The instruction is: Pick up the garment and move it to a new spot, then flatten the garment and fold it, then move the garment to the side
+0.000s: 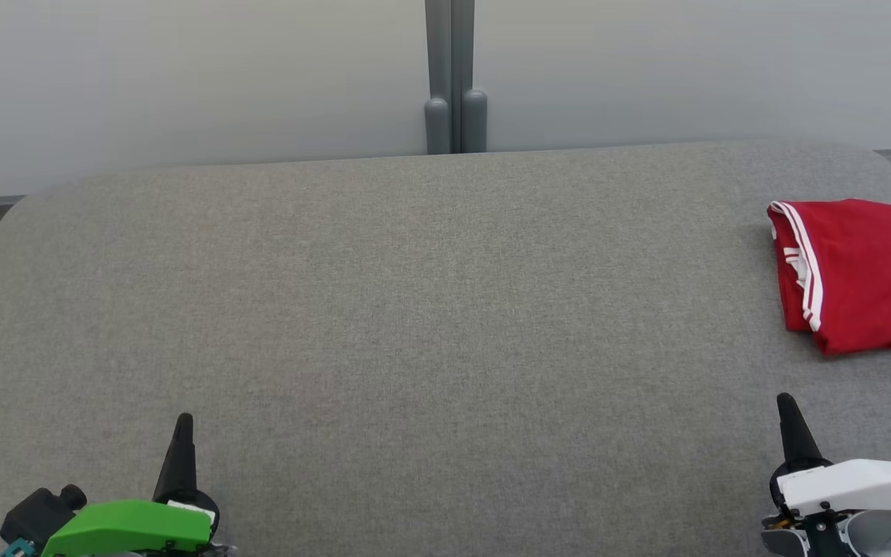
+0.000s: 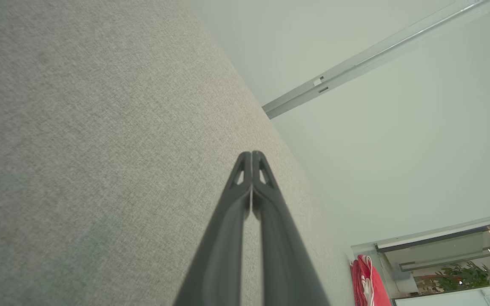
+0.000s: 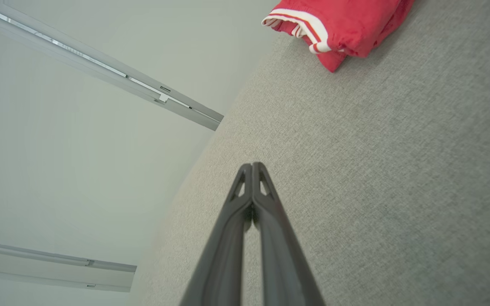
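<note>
Grey woven cloth covers the broad table (image 1: 414,309), which has rounded far corners and pale wall panels behind it. The garment (image 1: 855,271) lies in a loose fold at the table's far right side. It is bright red and soft, with white stripes along a hem that curls open. Its right part runs out of sight, so its kind stays unclear. At the table's near edge, the left gripper (image 1: 183,424) and right gripper (image 1: 787,406) keep slim, dark, tapered fingers pressed together, grasping nothing.
</note>
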